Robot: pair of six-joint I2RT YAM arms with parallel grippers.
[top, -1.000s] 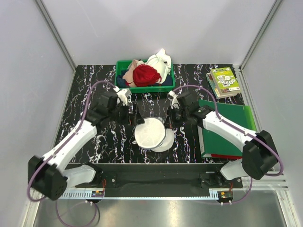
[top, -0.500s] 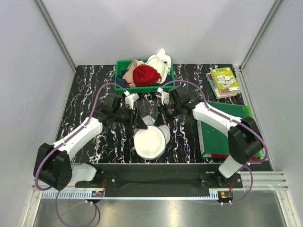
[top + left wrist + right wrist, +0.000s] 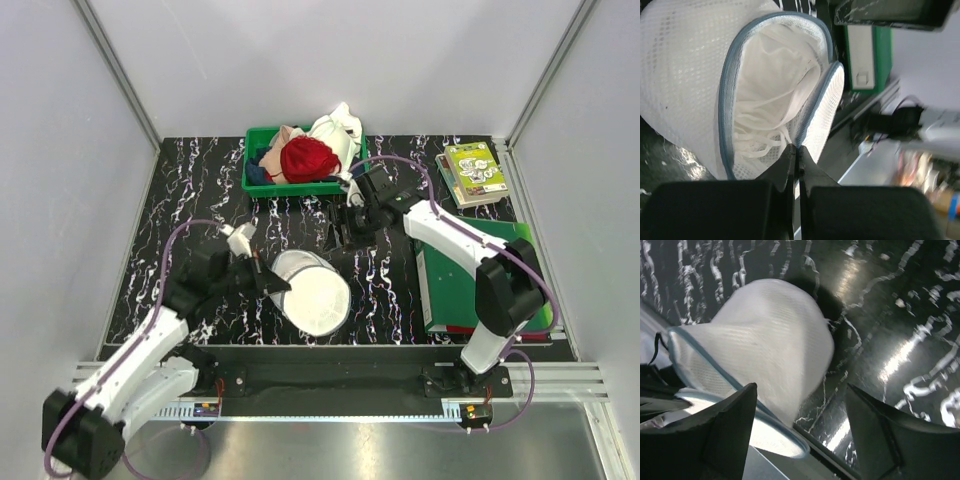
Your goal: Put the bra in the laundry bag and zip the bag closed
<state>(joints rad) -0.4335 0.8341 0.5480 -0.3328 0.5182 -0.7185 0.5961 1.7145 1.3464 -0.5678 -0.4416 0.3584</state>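
The laundry bag [image 3: 312, 295], a white mesh dome with a grey zip rim, lies tipped on its side on the black marbled table [image 3: 190, 200]. Its two halves gape apart in the left wrist view, where the bag [image 3: 685, 75] shows the white bra [image 3: 775, 85] and its looping straps [image 3: 760, 142] inside. My left gripper [image 3: 276, 284] is shut on the bag's zip rim [image 3: 810, 115], jaws pressed together at the seam [image 3: 797, 148]. My right gripper [image 3: 340, 236] hovers open just behind the bag, holding nothing. From its wrist the bag [image 3: 765, 355] lies below the spread fingers [image 3: 725, 420].
A green plastic bin [image 3: 256, 184] at the back holds a red bunched garment [image 3: 307, 159] and pale cloths. A green folder [image 3: 470, 275] lies on the right side under the right arm. Books [image 3: 474, 172] are stacked at the far right corner.
My left gripper closed on the bag's rim and drew back toward the near left, tipping the bag open. My right gripper opened, let go and moved away toward the bin.
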